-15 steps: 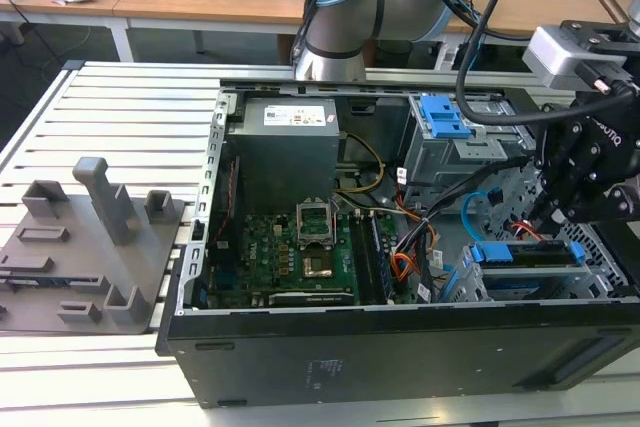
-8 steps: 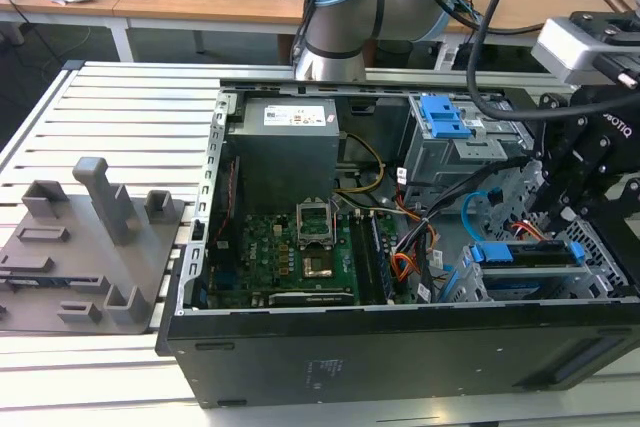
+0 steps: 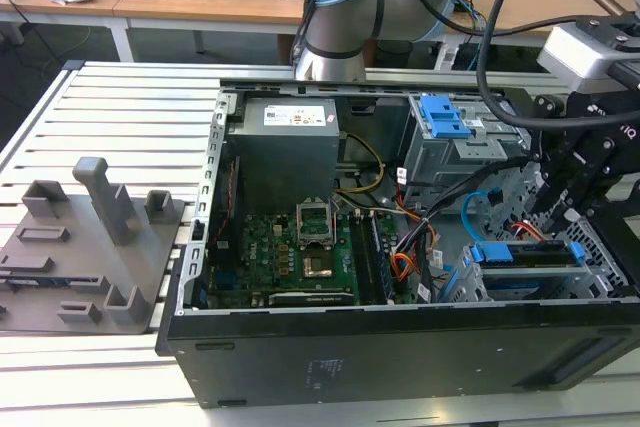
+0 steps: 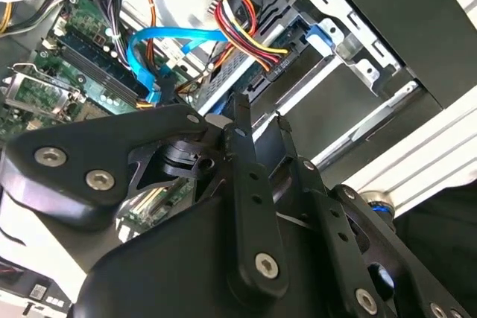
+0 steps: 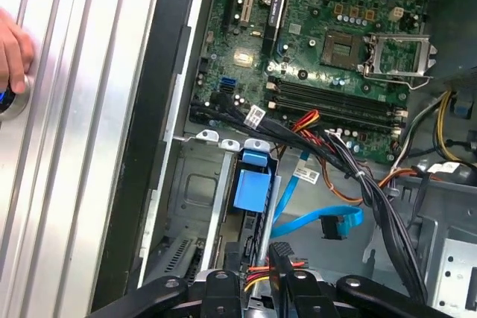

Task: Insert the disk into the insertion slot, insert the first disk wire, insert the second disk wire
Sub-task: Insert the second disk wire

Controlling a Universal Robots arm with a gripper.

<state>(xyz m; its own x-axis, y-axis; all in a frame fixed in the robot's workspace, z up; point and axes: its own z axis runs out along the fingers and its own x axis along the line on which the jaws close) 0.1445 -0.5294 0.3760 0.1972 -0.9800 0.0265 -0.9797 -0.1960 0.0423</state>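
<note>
I am observing a ribbed aluminium bench (image 3: 120, 107) carrying two items. An open black computer case (image 3: 400, 352) is lying towards the exterior view's right; a grey moulded fixture tray (image 3: 90, 247) is sitting just beside it, leftward.

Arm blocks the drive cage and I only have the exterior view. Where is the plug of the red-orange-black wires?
Observer: In the first wrist view, the first disk wire's black plug sits right at the pincer, at the disk's near end. I cannot tell if it is seated.
Operator: Light-blue cable?
Observer: The second disk wire has its plug end hanging free beside the insertion slot, joined to nothing.
Operator: Anyone near the table?
Observer: A hand rests by a round knob on the slatted table.
</note>
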